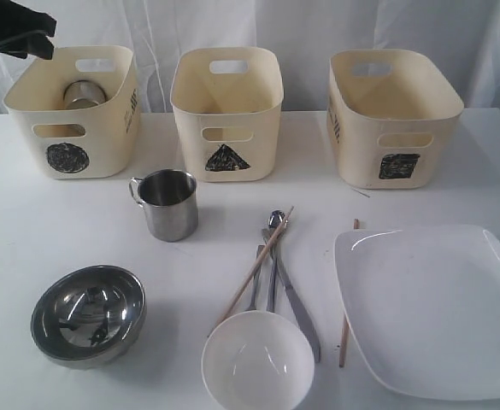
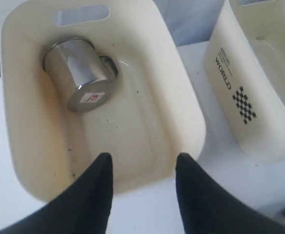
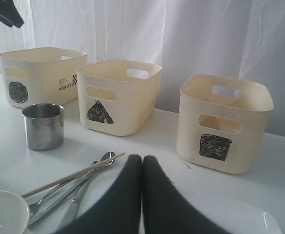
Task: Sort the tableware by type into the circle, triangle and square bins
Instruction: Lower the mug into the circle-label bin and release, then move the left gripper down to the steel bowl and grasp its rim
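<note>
A mug (image 2: 79,73) lay at one end of the circle bin (image 2: 191,122); the rest of its floor was free. Cutlery (image 1: 275,269) crowded the table (image 1: 61,235) beside the plate (image 1: 429,307).

Robot test room, like lab, not home. Plain white surface (image 1: 27,222). White curtain (image 1: 301,26) hangs behind. Three same cream tubs with drawn marks: circle bin (image 1: 104,141), triangle bin (image 1: 262,149), square bin (image 1: 361,162). Black robot fingers (image 2: 96,195) show near camera.

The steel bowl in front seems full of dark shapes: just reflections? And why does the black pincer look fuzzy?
Exterior view: the steel bowl likely mirrors its surroundings on its polished inside. Left wrist view: the left pincer sits close to the lens, so it blurs, while the steel mug in the circle bin is sharper.
</note>
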Robot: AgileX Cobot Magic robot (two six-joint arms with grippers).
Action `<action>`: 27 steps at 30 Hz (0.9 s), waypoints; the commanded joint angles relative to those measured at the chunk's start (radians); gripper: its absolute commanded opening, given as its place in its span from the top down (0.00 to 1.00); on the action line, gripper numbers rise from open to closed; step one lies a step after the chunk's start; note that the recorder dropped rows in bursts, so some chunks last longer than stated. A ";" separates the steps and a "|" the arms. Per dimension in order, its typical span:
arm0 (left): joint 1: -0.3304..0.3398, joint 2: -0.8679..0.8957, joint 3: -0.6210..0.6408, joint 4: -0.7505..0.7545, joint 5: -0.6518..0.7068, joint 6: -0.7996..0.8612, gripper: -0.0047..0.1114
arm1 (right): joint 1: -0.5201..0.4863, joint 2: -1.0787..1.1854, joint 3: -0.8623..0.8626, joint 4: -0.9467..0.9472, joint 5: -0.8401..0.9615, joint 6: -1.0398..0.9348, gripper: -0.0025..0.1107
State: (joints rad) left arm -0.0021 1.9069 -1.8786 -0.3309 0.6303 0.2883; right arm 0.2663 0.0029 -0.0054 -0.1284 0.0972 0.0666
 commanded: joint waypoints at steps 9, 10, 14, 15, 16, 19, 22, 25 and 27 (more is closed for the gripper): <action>0.001 -0.547 0.820 -0.157 -0.136 0.139 0.57 | -0.006 -0.003 0.005 0.004 -0.009 -0.003 0.98; 0.001 -0.596 0.924 -0.193 -0.176 0.139 0.57 | -0.006 -0.003 0.005 0.002 -0.009 -0.003 0.98; -0.044 -0.627 1.093 -0.338 -0.122 0.244 0.57 | -0.006 -0.003 0.005 0.002 -0.009 -0.003 0.98; -0.071 -0.627 1.115 -0.360 -0.125 0.275 0.57 | -0.006 -0.003 0.005 0.002 -0.009 -0.003 0.98; -0.087 -0.627 1.127 -0.360 -0.125 0.274 0.56 | -0.006 -0.003 0.005 0.002 -0.009 -0.003 0.98; -0.110 -0.627 1.150 -0.364 -0.097 0.274 0.46 | -0.006 -0.003 0.005 0.002 -0.009 -0.003 0.98; -0.110 -0.627 1.150 -0.346 -0.078 0.278 0.43 | -0.006 -0.003 0.005 0.002 -0.009 -0.003 0.98; -0.110 -0.621 1.150 -0.311 -0.103 0.277 0.43 | -0.006 -0.003 0.005 0.002 -0.009 -0.003 0.98; -0.110 -0.593 1.150 -0.286 -0.123 0.277 0.43 | -0.006 -0.003 0.005 0.002 -0.009 -0.003 0.98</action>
State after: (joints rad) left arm -0.1050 1.2947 -0.7368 -0.6297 0.5117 0.5609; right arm 0.2663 0.0029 -0.0054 -0.1284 0.0972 0.0666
